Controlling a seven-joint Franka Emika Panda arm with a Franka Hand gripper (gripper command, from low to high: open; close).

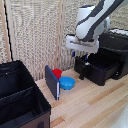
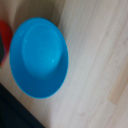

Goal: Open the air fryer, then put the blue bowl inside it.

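smooth glossy plastic blue bowl on a matt pale wooden table; black fabric bin

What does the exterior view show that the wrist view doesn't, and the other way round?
Only the exterior view shows the air fryer with its drawer pulled open, the gripper above that drawer and the black fabric bin. Only the wrist view shows the blue bowl close up, filling much of the frame. Both show the bowl, the red object beside it, the dark blue panel and the wooden table.
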